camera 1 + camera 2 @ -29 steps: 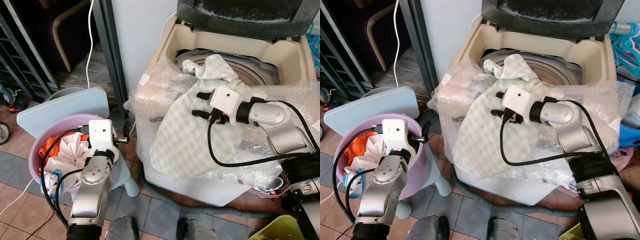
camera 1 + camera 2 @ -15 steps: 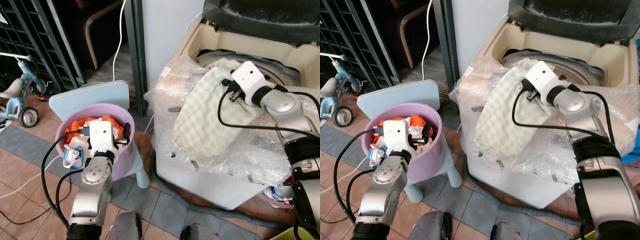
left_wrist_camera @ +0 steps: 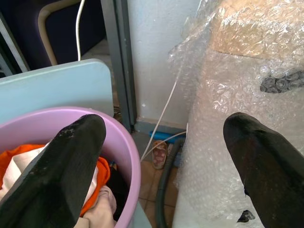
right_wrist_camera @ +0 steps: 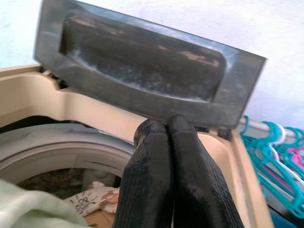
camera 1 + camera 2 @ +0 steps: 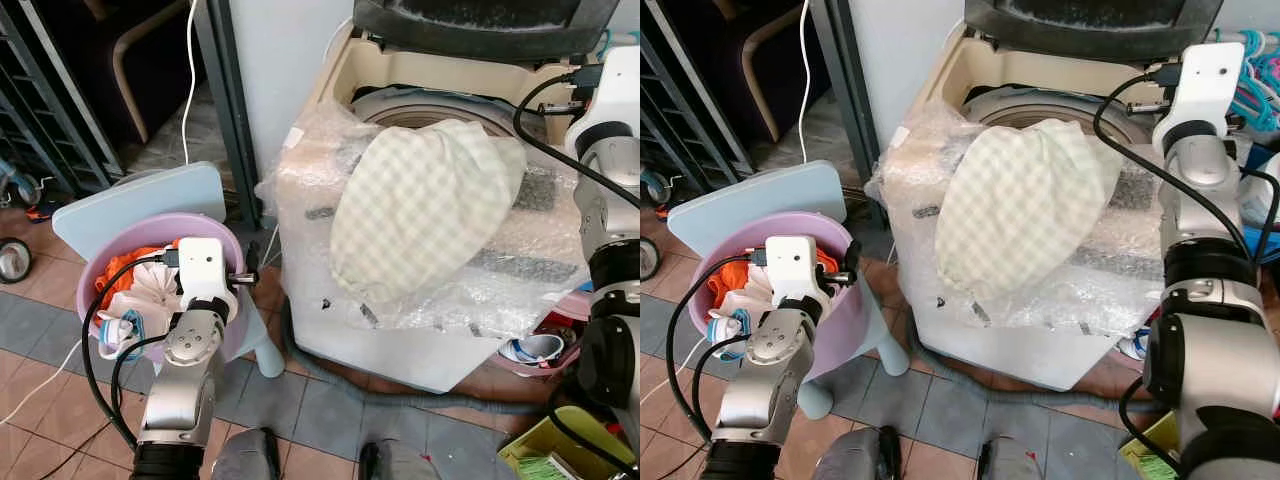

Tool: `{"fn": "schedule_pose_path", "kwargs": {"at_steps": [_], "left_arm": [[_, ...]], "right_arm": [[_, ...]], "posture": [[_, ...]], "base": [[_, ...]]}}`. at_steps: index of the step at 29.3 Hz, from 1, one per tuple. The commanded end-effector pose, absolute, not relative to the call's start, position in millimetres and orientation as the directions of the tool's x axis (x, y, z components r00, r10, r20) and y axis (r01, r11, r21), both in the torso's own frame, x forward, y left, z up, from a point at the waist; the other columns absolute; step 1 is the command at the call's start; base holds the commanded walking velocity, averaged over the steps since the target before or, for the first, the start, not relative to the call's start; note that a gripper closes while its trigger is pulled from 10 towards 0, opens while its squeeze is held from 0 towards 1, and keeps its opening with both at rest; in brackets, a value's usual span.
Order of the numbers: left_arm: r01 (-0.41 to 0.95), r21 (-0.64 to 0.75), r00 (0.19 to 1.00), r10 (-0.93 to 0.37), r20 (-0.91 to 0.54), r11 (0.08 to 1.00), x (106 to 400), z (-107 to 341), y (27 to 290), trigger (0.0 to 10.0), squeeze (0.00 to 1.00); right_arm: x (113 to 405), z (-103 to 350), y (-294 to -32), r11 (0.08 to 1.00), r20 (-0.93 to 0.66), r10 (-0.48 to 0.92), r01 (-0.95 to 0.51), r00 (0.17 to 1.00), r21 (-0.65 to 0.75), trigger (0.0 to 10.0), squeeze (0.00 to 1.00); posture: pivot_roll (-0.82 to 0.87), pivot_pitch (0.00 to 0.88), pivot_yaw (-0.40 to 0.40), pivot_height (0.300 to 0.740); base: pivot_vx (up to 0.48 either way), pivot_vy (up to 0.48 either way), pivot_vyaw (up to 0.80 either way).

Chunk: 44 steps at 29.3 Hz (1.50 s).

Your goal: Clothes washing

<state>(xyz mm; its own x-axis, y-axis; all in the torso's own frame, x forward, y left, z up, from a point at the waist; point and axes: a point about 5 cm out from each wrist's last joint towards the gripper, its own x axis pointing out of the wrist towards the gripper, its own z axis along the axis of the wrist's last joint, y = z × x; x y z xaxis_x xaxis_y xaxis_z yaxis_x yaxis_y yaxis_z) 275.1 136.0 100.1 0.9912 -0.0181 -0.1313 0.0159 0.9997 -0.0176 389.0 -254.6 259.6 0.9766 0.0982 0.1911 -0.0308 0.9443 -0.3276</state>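
Note:
A pale green checked cloth (image 5: 420, 205) lies draped over the front rim of the top-loading washing machine (image 5: 400, 75), hanging down its bubble-wrapped front. The lid stands open. Inside the drum lies a printed garment (image 4: 97, 202). My right gripper (image 4: 166, 130) is shut on nothing, raised over the machine's back right corner, and points toward the lid. A purple laundry basket (image 5: 235, 240) with orange and white clothes stands at the left. My left gripper (image 3: 164, 126) hovers open between the basket's rim and the machine, holding nothing.
The basket rests on a pale blue child's chair (image 5: 140, 200). A dark metal post (image 5: 225, 110) and a white cable stand between chair and machine. A grey hose (image 5: 400, 395) runs on the tiled floor. Teal hangers (image 5: 1250, 80) hang at the right, a yellow-green crate (image 5: 560, 450) below.
My right gripper has let go of the checked cloth and risen up to the back right of the machine. The cloth now lies on the rim. The camera has shifted; the left arm stays.

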Motion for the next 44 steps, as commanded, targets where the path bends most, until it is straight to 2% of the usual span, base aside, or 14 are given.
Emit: {"fn": "schedule_pose_path", "kwargs": {"at_steps": [1,6,12,15,18,21,23,24,27,31,36,38,42,44], "left_arm": [[0.004,-0.004,0.991,-0.004,-0.134,1.000,276,99,138,10.0,0.00],[0.007,-0.006,0.991,-0.008,-0.136,1.000,277,99,138,10.0,0.00],[0.011,-0.007,0.991,-0.012,-0.136,1.000,277,99,137,10.0,0.00],[0.010,-0.006,0.991,-0.010,-0.137,1.000,276,99,138,10.0,0.00],[0.009,-0.005,0.991,-0.010,-0.136,1.000,276,99,138,10.0,0.00],[0.008,-0.005,0.990,-0.008,-0.138,1.000,275,99,138,10.0,0.00],[0.008,-0.004,0.990,-0.008,-0.140,1.000,275,99,139,10.0,0.00],[0.009,-0.004,0.990,-0.009,-0.141,1.000,275,98,139,10.0,0.00],[0.011,-0.004,0.990,-0.012,-0.143,1.000,275,98,139,10.0,0.00],[0.015,-0.002,0.990,-0.016,-0.142,1.000,276,98,138,10.0,0.00],[0.015,-0.001,0.990,-0.015,-0.143,1.000,276,98,138,10.0,0.00],[0.016,-0.001,0.989,-0.016,-0.144,1.000,276,98,138,10.0,0.00],[0.016,-0.002,0.989,-0.016,-0.146,1.000,276,98,138,10.0,0.00],[0.017,-0.003,0.989,-0.017,-0.145,1.000,276,98,137,10.0,0.00]], "right_arm": [[387,257,-241,0.904,0.137,0.258,-0.189,0.956,-0.383,10.0,0.00],[368,241,-236,0.742,-0.019,0.510,-0.451,0.860,-0.495,10.0,0.00],[364,231,-243,0.683,-0.124,0.525,-0.504,0.842,-0.529,10.0,0.00],[360,216,-247,0.562,-0.275,0.484,-0.536,0.831,-0.629,10.0,0.00],[356,212,-249,0.503,-0.339,0.498,-0.585,0.798,-0.637,10.0,0.00],[352,216,-252,0.485,-0.375,0.527,-0.633,0.762,-0.604,10.0,0.00],[354,223,-256,0.512,-0.347,0.523,-0.612,0.779,-0.602,10.0,0.00],[357,230,-260,0.566,-0.307,0.514,-0.585,0.801,-0.581,10.0,1.00],[356,235,-258,0.558,-0.290,0.535,-0.590,0.794,-0.584,10.0,1.00],[352,239,-240,0.595,-0.192,0.649,-0.648,0.736,-0.476,10.0,1.00],[342,216,-229,0.491,-0.316,0.696,-0.748,0.645,-0.446,10.0,1.00],[337,197,-227,0.413,-0.426,0.672,-0.784,0.606,-0.464,10.0,1.00],[344,188,-224,0.427,-0.422,0.616,-0.733,0.665,-0.530,10.0,1.00],[351,182,-224,0.441,-0.406,0.526,-0.648,0.747,-0.621,10.0,1.00]], "posture": [[-0.01,0.081,0.037,0.740],[-0.02,0.080,0.037,0.740],[-0.01,0.081,0.039,0.740],[-0.01,0.082,0.041,0.740],[-0.01,0.084,0.041,0.740],[-0.01,0.085,0.041,0.740],[-0.01,0.086,0.041,0.740],[-0.01,0.086,0.041,0.740],[-0.01,0.087,0.042,0.740],[-0.01,0.088,0.045,0.740],[-0.01,0.090,0.047,0.740],[-0.01,0.090,0.046,0.740],[-0.01,0.090,0.043,0.740],[-0.01,0.091,0.042,0.740]], "base": [[0.000,0.000,0.00],[0.000,0.000,0.00],[0.000,0.000,0.00],[0.000,0.000,0.00],[0.000,0.000,0.00],[0.000,0.000,0.00],[0.000,0.000,0.00],[0.000,0.000,0.00],[0.000,0.000,0.00],[0.000,0.000,0.00],[0.000,0.000,0.00],[0.000,0.000,0.00],[0.000,0.000,0.00],[0.000,0.000,0.00]]}}
